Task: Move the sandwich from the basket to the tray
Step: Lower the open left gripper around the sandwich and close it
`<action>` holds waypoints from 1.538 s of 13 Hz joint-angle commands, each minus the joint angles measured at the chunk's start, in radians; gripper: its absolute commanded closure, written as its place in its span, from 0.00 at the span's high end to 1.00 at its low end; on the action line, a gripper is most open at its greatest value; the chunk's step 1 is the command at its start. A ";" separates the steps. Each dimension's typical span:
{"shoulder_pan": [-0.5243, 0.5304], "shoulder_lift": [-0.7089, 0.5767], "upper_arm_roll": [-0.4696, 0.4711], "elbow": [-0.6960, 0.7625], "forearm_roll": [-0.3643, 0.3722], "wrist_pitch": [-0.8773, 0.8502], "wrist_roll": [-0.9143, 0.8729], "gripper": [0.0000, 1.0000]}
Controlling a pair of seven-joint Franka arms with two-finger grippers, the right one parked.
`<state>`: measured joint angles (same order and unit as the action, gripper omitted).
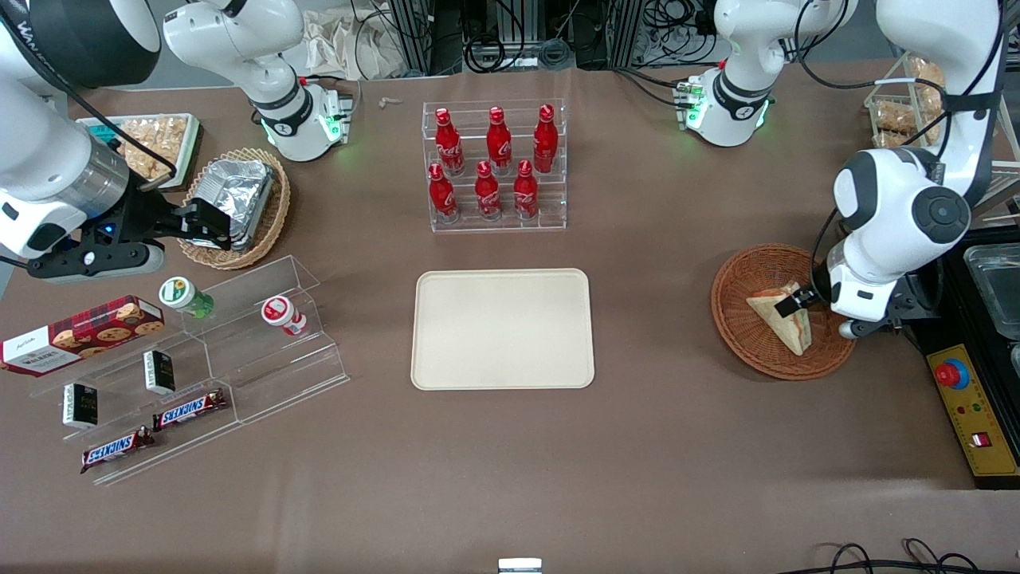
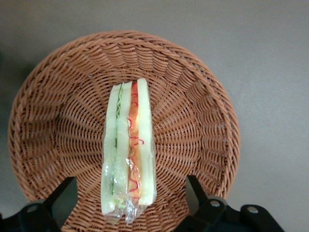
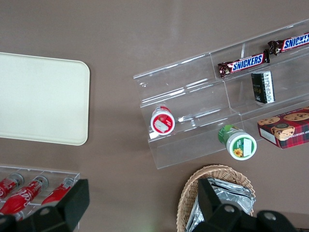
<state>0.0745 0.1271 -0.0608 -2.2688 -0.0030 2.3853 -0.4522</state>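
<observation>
The sandwich (image 1: 785, 319), a wrapped white wedge with red and green filling, lies in the reddish-brown wicker basket (image 1: 737, 279) toward the working arm's end of the table. My gripper (image 1: 801, 301) hangs well above the basket and the sandwich. In the left wrist view the sandwich (image 2: 129, 145) stands on its edge in the basket (image 2: 58, 96), and my gripper (image 2: 128, 186) is open, one black finger on each side of the wedge with a gap to it. The cream tray (image 1: 502, 328) lies bare at the table's middle, apart from the basket.
A clear rack of red bottles (image 1: 494, 163) stands farther from the front camera than the tray. Stepped acrylic shelves (image 1: 199, 359) with snacks and a tan basket with a foil container (image 1: 239, 203) sit toward the parked arm's end. A yellow control box (image 1: 968, 406) lies beside the basket.
</observation>
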 commanded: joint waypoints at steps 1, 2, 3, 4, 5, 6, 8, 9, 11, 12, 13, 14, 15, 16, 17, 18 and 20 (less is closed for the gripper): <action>-0.012 -0.006 0.004 -0.052 -0.009 0.064 -0.020 1.00; -0.012 -0.003 0.004 -0.070 -0.009 0.099 -0.020 1.00; -0.012 0.005 0.004 -0.095 -0.008 0.141 -0.020 1.00; -0.010 0.020 0.004 -0.116 -0.008 0.190 -0.020 1.00; -0.010 0.046 0.006 -0.130 -0.009 0.245 -0.019 1.00; -0.010 0.074 0.004 -0.143 -0.008 0.299 -0.019 1.00; -0.010 0.121 0.006 -0.161 -0.008 0.395 -0.019 1.00; -0.009 0.134 0.004 -0.163 -0.008 0.416 -0.019 1.00; -0.005 0.126 0.006 -0.161 -0.009 0.414 -0.034 0.82; -0.005 0.115 0.004 -0.160 -0.009 0.413 -0.071 0.36; -0.007 0.102 0.006 -0.161 -0.006 0.408 -0.068 0.00; -0.007 0.088 0.004 -0.160 -0.006 0.407 -0.068 0.00; -0.007 0.069 0.004 -0.156 -0.006 0.402 -0.068 0.00; -0.007 0.051 0.004 -0.152 0.004 0.370 -0.066 0.00; -0.007 0.034 0.006 -0.140 0.008 0.318 -0.066 0.00; -0.007 0.013 0.004 -0.121 0.008 0.254 -0.066 0.00; -0.005 -0.036 0.006 -0.056 0.011 0.088 -0.065 0.00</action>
<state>0.0746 0.1568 -0.0592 -2.3721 -0.0038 2.6055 -0.4897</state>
